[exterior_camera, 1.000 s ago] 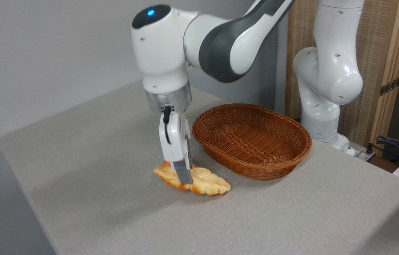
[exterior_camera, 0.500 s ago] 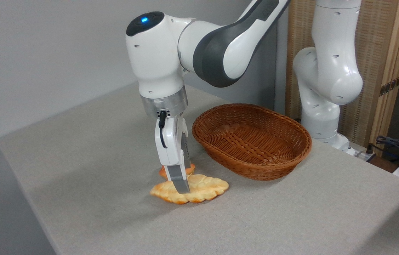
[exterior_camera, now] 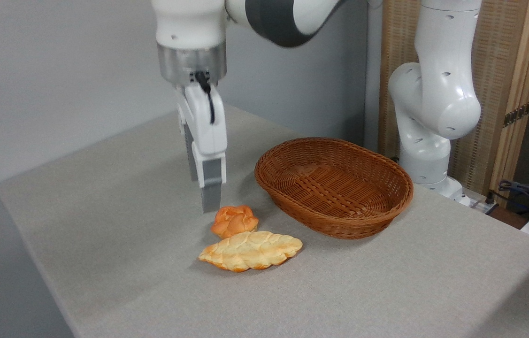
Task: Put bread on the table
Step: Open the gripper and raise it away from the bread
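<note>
- The bread (exterior_camera: 250, 250), a long braided loaf of pale gold with browned ridges, lies flat on the tabletop (exterior_camera: 104, 225) in the lower middle of the frame, its length running left to right.
- Just above it in the frame sits a small orange knotted bun (exterior_camera: 234, 220), touching or nearly touching the loaf's upper edge.
- The gripper (exterior_camera: 210, 199) hangs in the air in the upper middle, pointing straight down, clear of both breads, with its tips just left of and above the bun.
- The jaws hold nothing; both fingers show, and they stand wide open.
- A brown oval wicker basket (exterior_camera: 334, 225) stands on the tabletop to the right of the breads, near them but apart, with only its woven floor showing inside.
- The white arm base (exterior_camera: 428, 117) rises behind the basket at the right.
</note>
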`<control>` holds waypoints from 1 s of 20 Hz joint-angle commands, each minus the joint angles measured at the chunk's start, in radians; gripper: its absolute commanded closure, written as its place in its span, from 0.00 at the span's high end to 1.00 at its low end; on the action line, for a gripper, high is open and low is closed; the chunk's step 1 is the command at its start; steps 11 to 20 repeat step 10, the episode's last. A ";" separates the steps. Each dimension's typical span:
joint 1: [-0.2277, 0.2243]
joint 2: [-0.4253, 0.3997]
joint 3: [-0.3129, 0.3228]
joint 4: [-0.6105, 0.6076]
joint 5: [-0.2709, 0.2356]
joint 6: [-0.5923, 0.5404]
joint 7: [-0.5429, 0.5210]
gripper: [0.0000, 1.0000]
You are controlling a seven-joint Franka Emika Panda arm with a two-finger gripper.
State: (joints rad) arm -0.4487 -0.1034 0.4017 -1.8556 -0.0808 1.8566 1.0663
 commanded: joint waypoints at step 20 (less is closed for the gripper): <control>0.010 0.011 0.016 0.055 0.061 -0.059 -0.440 1.00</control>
